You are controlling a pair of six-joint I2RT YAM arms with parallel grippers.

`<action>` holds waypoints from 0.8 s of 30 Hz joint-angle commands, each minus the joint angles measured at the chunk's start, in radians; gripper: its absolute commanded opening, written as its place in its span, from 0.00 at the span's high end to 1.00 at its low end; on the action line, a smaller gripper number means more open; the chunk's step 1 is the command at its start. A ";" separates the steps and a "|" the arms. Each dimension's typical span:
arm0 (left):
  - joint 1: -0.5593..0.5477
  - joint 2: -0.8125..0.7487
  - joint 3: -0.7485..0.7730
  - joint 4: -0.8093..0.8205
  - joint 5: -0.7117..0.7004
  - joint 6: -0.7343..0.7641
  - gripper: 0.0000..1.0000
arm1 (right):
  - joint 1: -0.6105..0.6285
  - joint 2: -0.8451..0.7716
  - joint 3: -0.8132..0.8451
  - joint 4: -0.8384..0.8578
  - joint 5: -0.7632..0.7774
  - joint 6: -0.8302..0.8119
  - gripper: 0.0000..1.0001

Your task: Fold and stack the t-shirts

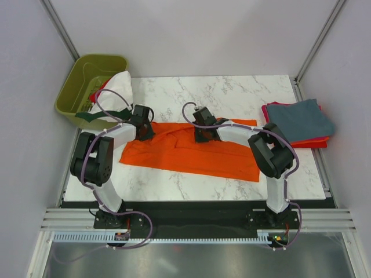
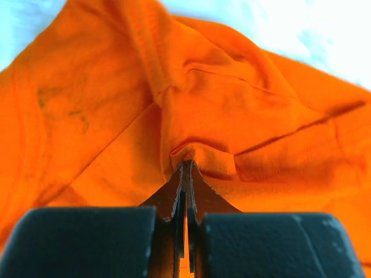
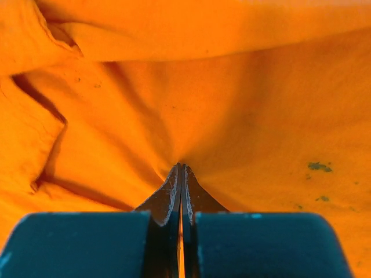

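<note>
Orange t-shirt (image 1: 191, 153) lies spread across the middle of the counter (image 1: 232, 92), with the left jaws and right jaws each closed tight on a pinch of cloth near its far edge. A fold looks under way. Next, both should lift evenly and carry that edge toward the near hem.

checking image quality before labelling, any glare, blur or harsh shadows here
Top external: evenly lit, sharp. Left wrist: white marble tabletop blown out behind the bright orange cloth t-shirt. Right wrist: t-shirt fills the frame, folds shadowed, no glare.
</note>
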State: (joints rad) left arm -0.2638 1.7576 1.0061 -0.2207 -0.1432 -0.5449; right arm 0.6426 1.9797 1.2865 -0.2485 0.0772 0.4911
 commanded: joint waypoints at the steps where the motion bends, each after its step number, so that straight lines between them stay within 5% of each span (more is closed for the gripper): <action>1: 0.052 -0.004 -0.023 -0.039 -0.088 -0.049 0.98 | 0.023 0.042 0.063 -0.025 0.004 0.021 1.00; 7: 0.048 -0.075 -0.034 -0.022 -0.067 -0.014 0.98 | -0.021 -0.041 0.059 -0.038 0.050 0.003 0.77; 12: 0.038 -0.107 -0.029 -0.022 -0.061 -0.007 0.98 | -0.125 -0.117 0.039 -0.054 0.032 -0.028 0.71; 20: 0.020 -0.139 -0.015 -0.023 -0.071 0.010 0.98 | -0.314 -0.190 -0.059 -0.072 0.052 -0.051 0.81; 24: 0.014 -0.148 0.012 -0.034 -0.081 0.019 0.98 | -0.398 -0.186 -0.053 -0.089 0.107 -0.089 0.50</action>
State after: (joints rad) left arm -0.2428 1.6558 0.9775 -0.2531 -0.1860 -0.5564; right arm 0.2771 1.8179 1.2369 -0.3153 0.1246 0.4446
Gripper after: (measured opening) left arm 0.026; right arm 0.453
